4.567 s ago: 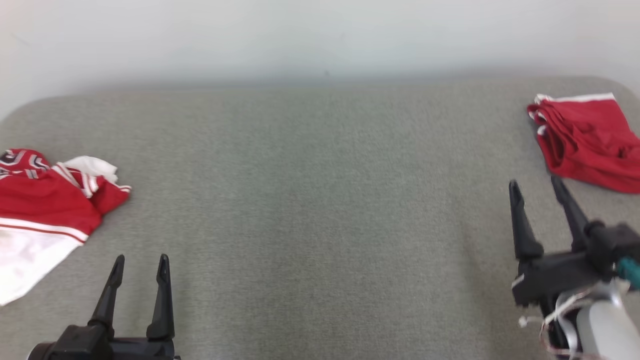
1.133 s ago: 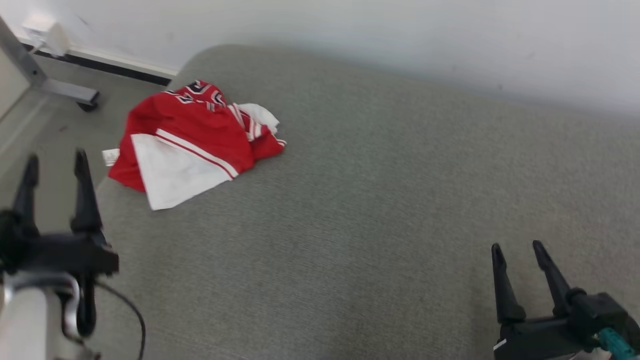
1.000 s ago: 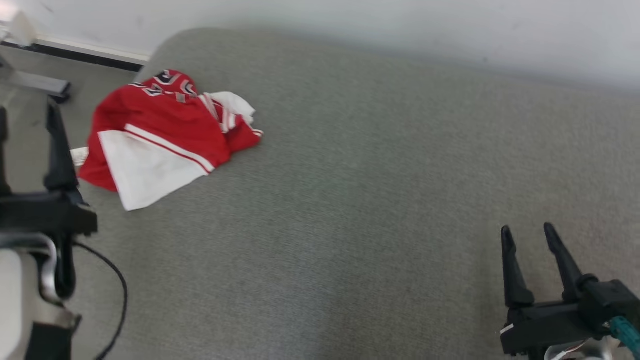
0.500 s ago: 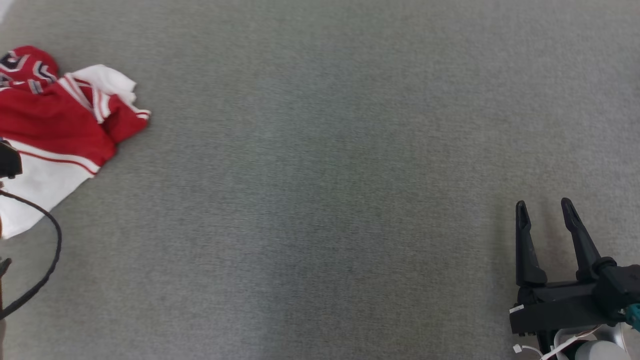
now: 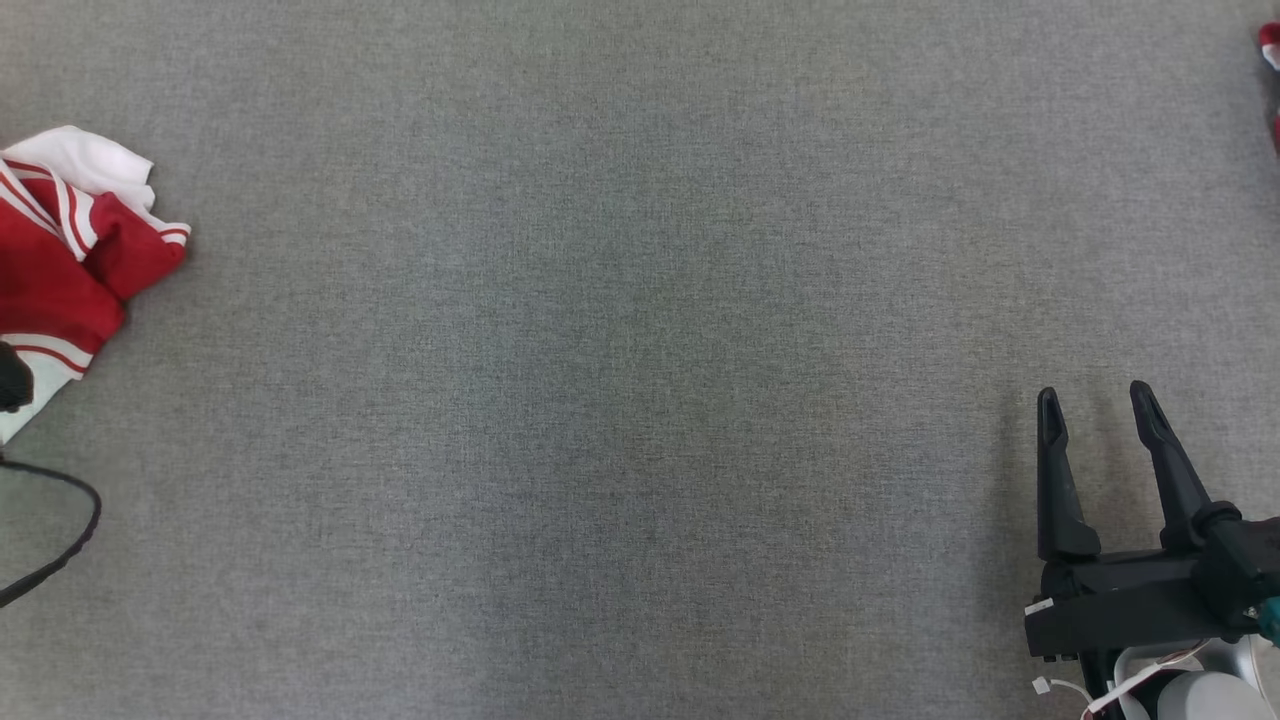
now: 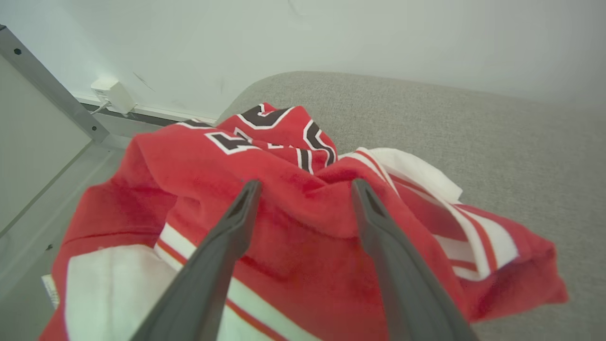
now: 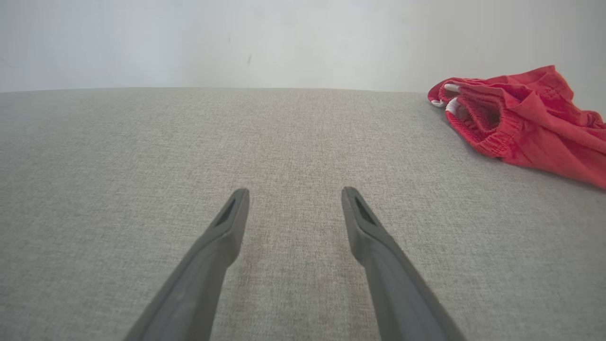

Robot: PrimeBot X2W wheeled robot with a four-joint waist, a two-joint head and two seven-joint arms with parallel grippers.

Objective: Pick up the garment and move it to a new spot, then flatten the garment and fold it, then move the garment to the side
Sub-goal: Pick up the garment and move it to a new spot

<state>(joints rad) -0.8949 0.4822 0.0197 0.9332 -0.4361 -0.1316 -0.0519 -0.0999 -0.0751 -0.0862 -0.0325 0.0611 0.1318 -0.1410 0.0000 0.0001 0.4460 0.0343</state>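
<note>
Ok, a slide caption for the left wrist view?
Open left gripper aimed at the crumpled red-and-white jersey near the grey surface corner.

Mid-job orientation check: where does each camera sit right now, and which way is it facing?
Head view: on the head, looking almost straight down at the grey cushion; jersey at the left edge, open right gripper at lower right.
Left wrist view: on the left wrist, looking along the open left gripper onto the jersey, wall beyond.
Right wrist view: on the right wrist, low over the cushion, facing the wall; shorts far right, right gripper in front.
Shared: head and left wrist views both show the jersey.
</note>
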